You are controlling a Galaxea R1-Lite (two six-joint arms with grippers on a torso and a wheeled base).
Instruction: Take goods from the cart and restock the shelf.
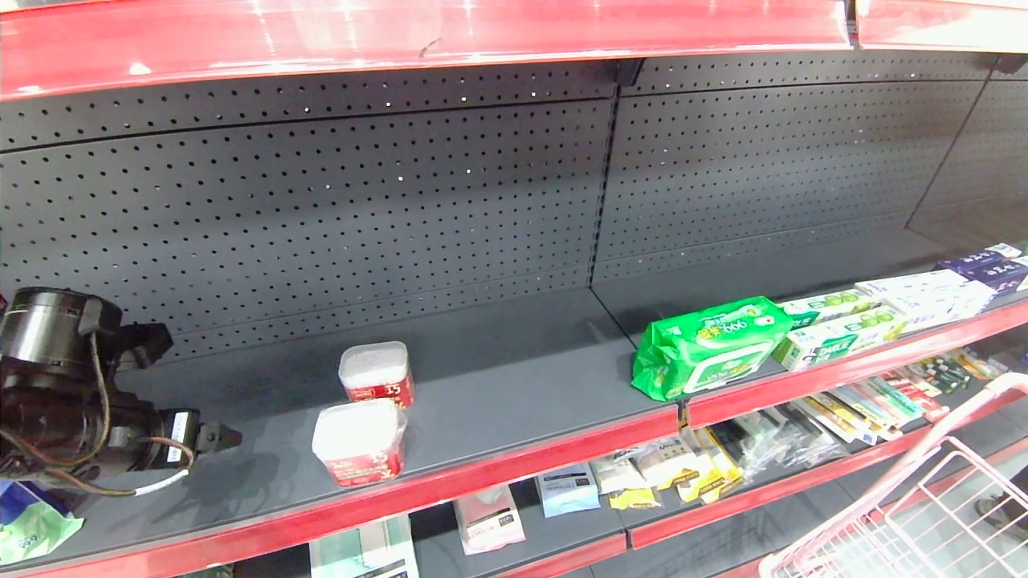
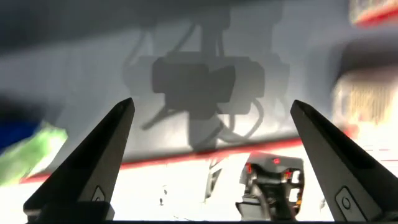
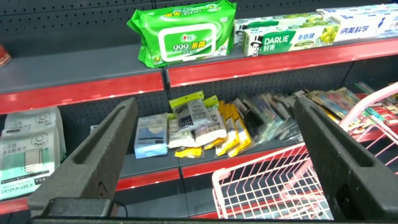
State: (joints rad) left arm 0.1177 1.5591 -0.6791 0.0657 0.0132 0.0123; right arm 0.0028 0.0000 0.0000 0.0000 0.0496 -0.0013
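A dark grey shelf board [image 1: 514, 377] with a red front edge ran across the scene. Behind it was a black perforated back panel [image 1: 361, 201], and another red-edged board sat above.

Over the left end of the grey board hung the left gripper [image 2: 212, 106]. Its two dark fingers [image 2: 93, 168] were spread wide with nothing between them, the tips pointing mostly down toward the board. Just beside it, at the board's far left end, lay a soft green-and-blue pack [image 1: 32, 526].

To the gripper's right, apart from the fingertips, stood two upright tubs with white lids and red labels. The front tub [image 1: 360, 443] was close to the red edge and the rear tub [image 1: 376, 374] just behind it. Farther right, past the seam in the back panel, a green pack of wet wipes [image 1: 707, 345] lay at the front edge. Beside it, rows of toothpaste boxes [image 1: 835, 321] ran on to the right.

The right gripper [image 3: 216, 102] was also parted wide and empty. It was held low in front of the shelving, near the pink wire cart [image 3: 280, 186], whose rim showed at the lower right of the head view.

Beyond the cart, the lower shelf [image 1: 562, 546] carried flat packets. Among them were yellow-and-black packets [image 3: 217, 127], a pale blue packet [image 3: 151, 134], and long slim packs [image 1: 867, 401] whose contents could not be made out.
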